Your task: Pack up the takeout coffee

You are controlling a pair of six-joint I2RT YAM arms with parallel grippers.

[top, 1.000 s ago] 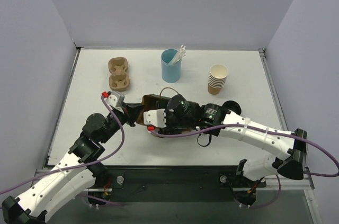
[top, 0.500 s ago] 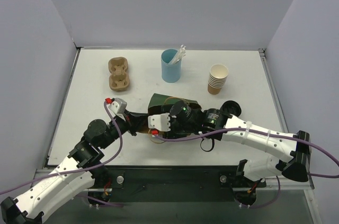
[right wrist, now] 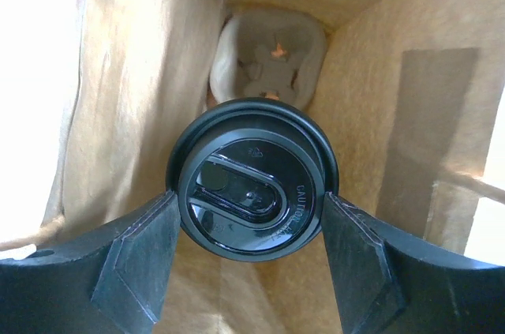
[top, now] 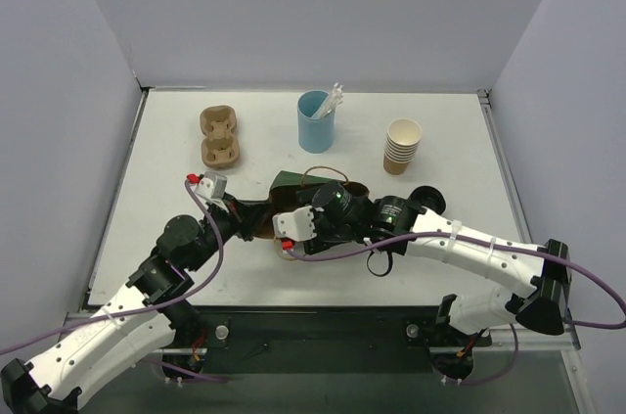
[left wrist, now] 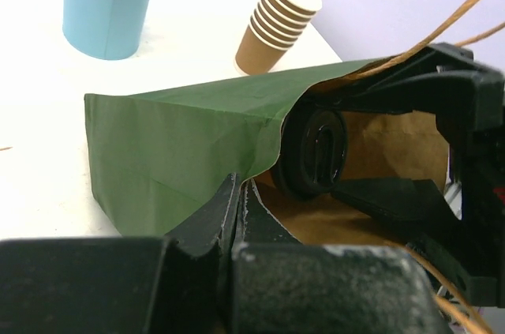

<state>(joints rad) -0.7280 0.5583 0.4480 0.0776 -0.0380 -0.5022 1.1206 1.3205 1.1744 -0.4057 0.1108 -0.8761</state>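
Note:
The takeout coffee shows in the right wrist view by its round black lid (right wrist: 251,192), at the mouth of the brown-lined bag. My right gripper (right wrist: 251,215) is shut on it, one finger on each side of the lid. A pale moulded cup carrier (right wrist: 268,61) lies at the bag's bottom beyond the cup. The green bag (top: 291,180) sits mid-table. In the left wrist view the bag (left wrist: 173,152) lies open, with the lid (left wrist: 316,152) in its mouth. My left gripper (left wrist: 241,192) is shut on the bag's rim. In the top view my left gripper (top: 256,218) and right gripper (top: 318,210) meet at the bag.
A light-blue cup with white sticks (top: 315,121) stands at the back middle. A stack of cream paper cups (top: 401,146) stands back right. A brown cardboard cup carrier (top: 220,134) lies back left. The blue cup (left wrist: 106,2) and the stack (left wrist: 276,22) also show beyond the bag.
The bag has turned so more of its green side shows. Both grippers shifted slightly toward the near edge and then back, still at the bag's mouth.

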